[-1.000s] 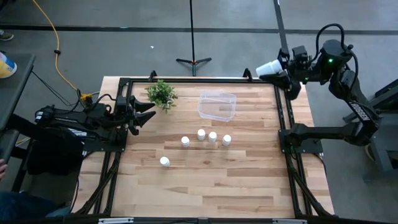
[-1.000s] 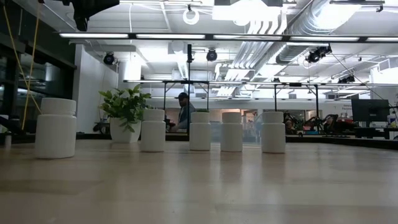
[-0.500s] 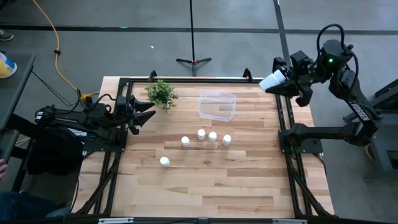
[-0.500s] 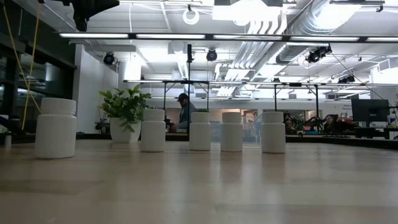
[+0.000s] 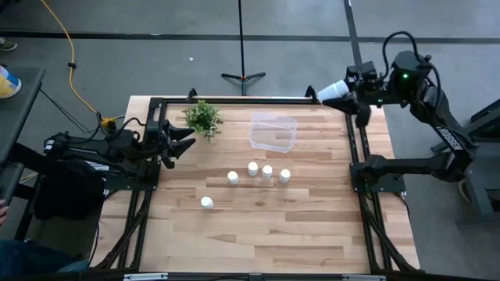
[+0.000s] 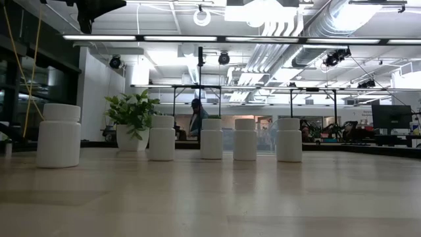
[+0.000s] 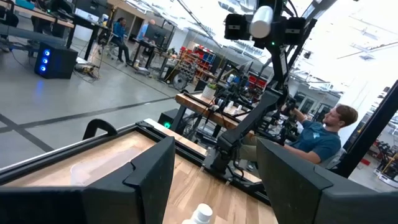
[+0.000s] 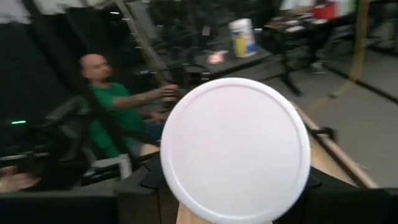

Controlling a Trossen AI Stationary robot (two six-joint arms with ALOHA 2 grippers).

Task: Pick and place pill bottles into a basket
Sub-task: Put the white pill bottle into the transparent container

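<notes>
From above, five pill bottles sat on the pale wood-plank tabletop [image 5: 297, 226]: four in a row [image 5: 267, 171] and one alone [image 5: 206, 202] nearer the front. The clear plastic basket [image 5: 273, 132] had nothing in it. The right gripper [image 5: 334, 91] was clamped on a sixth bottle [image 5: 331, 90], up by the far right corner. The left gripper [image 5: 187, 139] was parked by the leafy plant [image 5: 203, 117], fingers apart.

Low view: five smooth white cylinders.

Right wrist: one round white end [image 8: 235, 149] filled the view.

Basket [image 5: 273, 132] right of plant [image 5: 203, 117], five pill bottles [image 5: 266, 171] on table [image 5: 312, 226] before basket
</notes>
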